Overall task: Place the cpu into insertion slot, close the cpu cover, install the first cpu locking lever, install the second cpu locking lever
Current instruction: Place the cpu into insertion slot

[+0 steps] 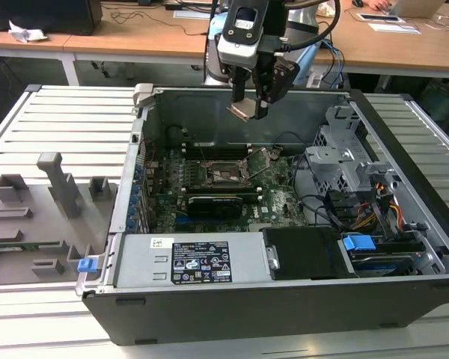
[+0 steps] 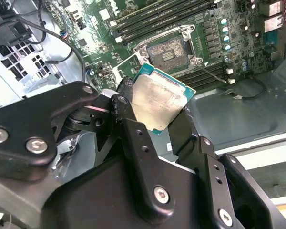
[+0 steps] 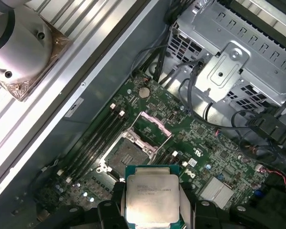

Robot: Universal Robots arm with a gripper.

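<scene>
1. Exterior view: the claw (image 1: 251, 110) hangs above the open case (image 1: 146, 134), clenched on the cpu (image 1: 241, 111), which it grips by two opposite edges. The slot (image 1: 226, 173) lies well below the claw, on the green board and a little towards the exterior view's left. The chip is in the air and touches nothing but the fingers. It looks slightly tilted rather than flat.

2. Second wrist view: the cpu (image 2: 158, 102) sits between the two black fingers (image 2: 127, 93) with its pale metal top showing. Beyond the fingertips the slot (image 2: 171, 50) is bare, its dark contact field exposed inside the grey rim. I judge the step in hand to be carrying the chip to the slot, with the placing not yet done.

3. First wrist view: the cover (image 3: 153, 128) stands swung up at the far side of the slot (image 3: 126, 155), so the way down looks free. The edges of the cpu (image 3: 152, 198) run at an angle to the slot's edges. To do this well, I would say:
   - turn the chip square to the rim and match its keyed corner;
   - level it, then centre it over the slot;
   - go straight down without sliding across the contacts;
   - keep the fingers off the raised cover.
</scene>
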